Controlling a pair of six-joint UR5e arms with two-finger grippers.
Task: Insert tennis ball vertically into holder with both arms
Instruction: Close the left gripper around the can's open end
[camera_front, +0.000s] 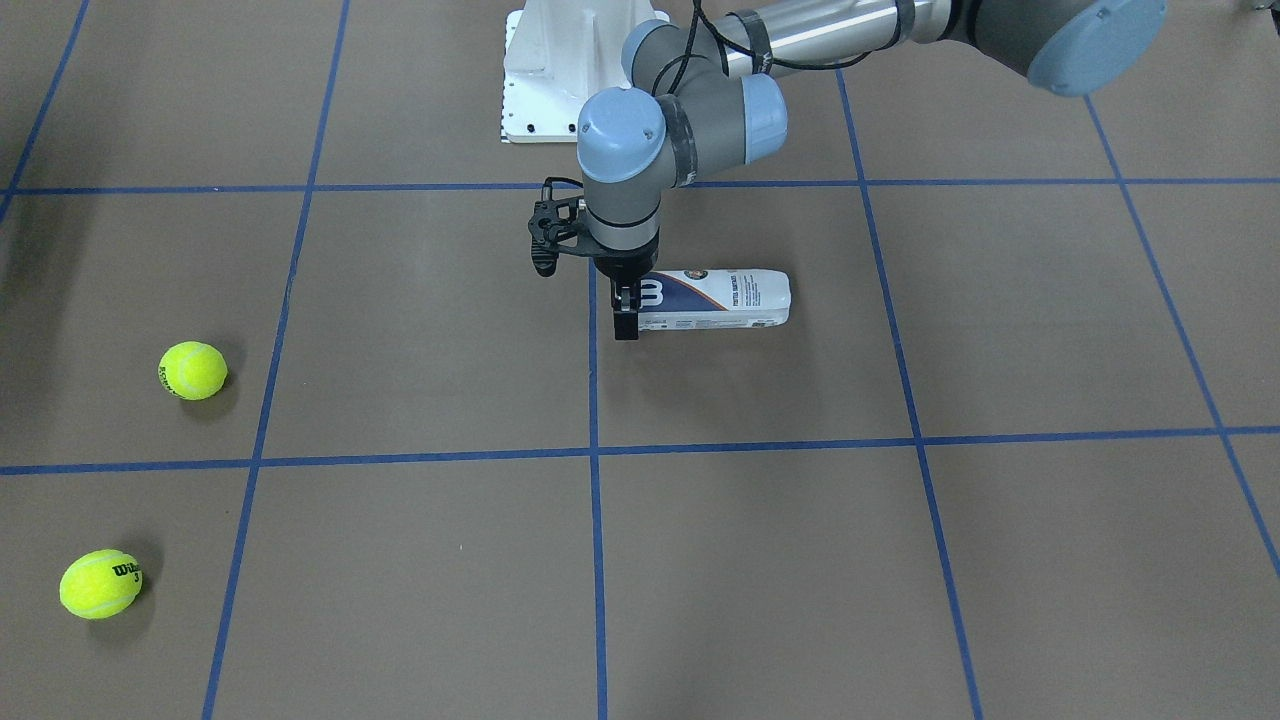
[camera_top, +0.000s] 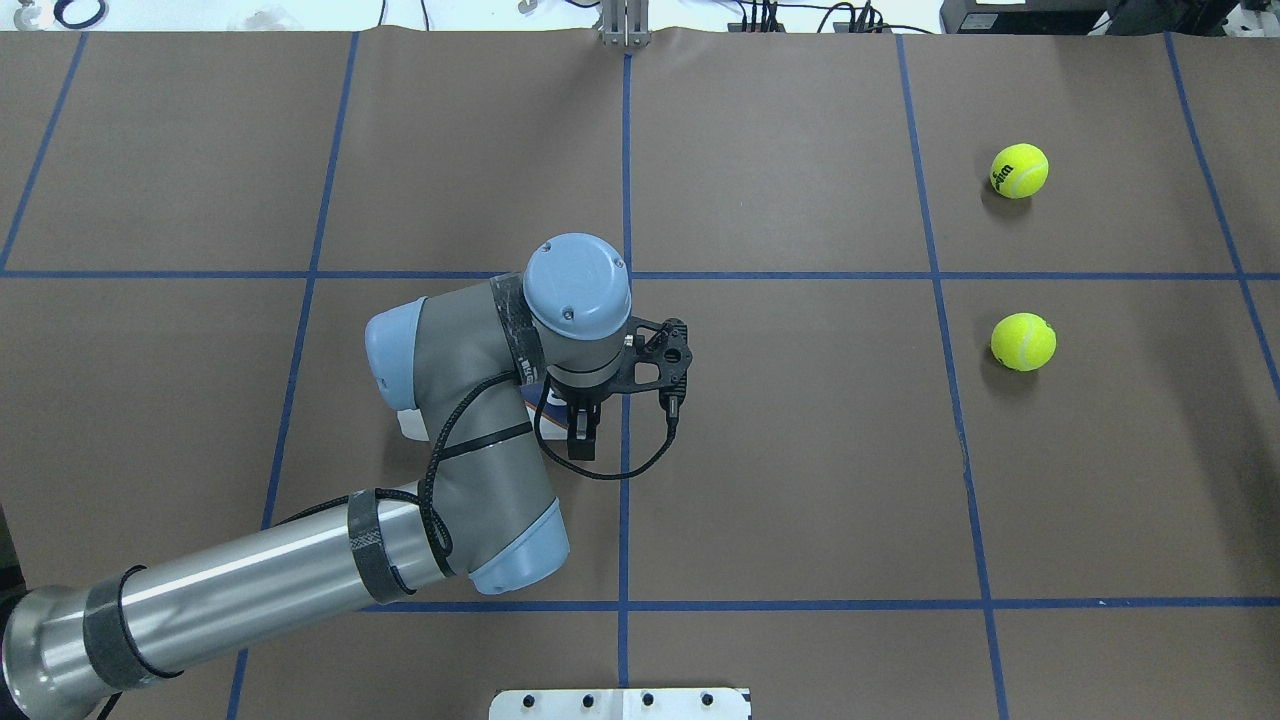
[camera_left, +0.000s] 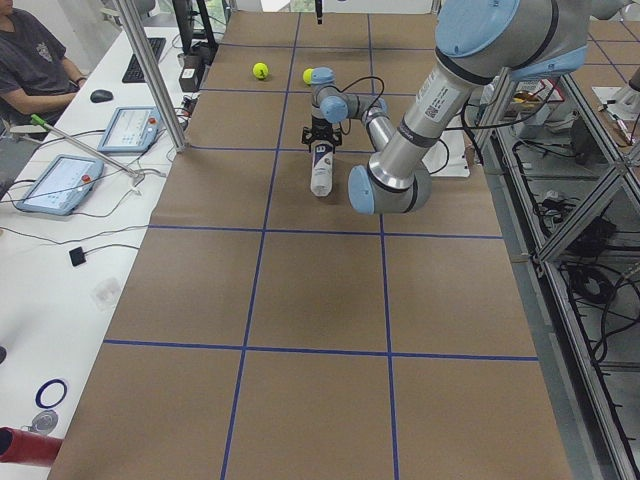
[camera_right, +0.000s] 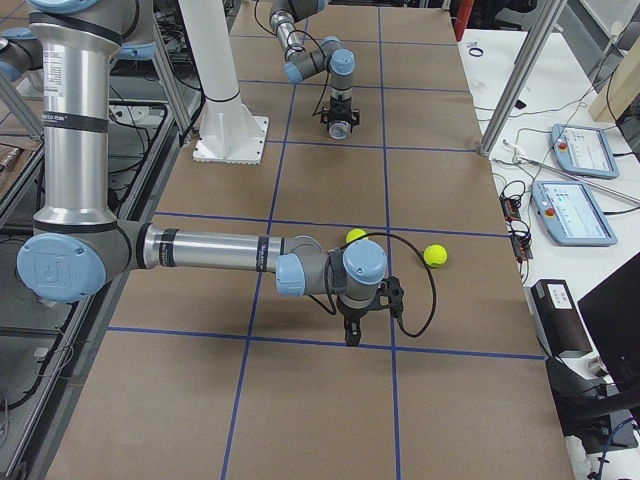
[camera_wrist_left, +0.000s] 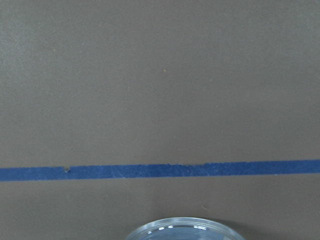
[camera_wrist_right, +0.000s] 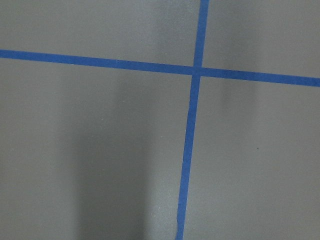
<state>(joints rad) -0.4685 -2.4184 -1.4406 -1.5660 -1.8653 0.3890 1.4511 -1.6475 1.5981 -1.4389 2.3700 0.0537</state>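
Note:
The holder (camera_front: 720, 300), a clear can with a navy-and-white label, lies on its side near the table's middle. My left gripper (camera_front: 627, 310) points straight down over its open end, one black finger (camera_front: 626, 322) at the can's near side. I cannot tell whether the jaws press the can. The left wrist view shows only the can's rim (camera_wrist_left: 180, 227). Two yellow tennis balls (camera_front: 193, 370) (camera_front: 100, 583) rest on the table far off on the robot's right. My right gripper (camera_right: 351, 335) hangs low over the table near the balls (camera_right: 355, 237); I cannot tell whether it is open.
The white pedestal base (camera_front: 545, 80) stands at the robot's side of the table. In the overhead view my left arm covers most of the holder (camera_top: 408, 424). Blue tape lines (camera_wrist_right: 192, 125) grid the brown table. Tablets and a seated person (camera_left: 40, 60) are beyond the far edge.

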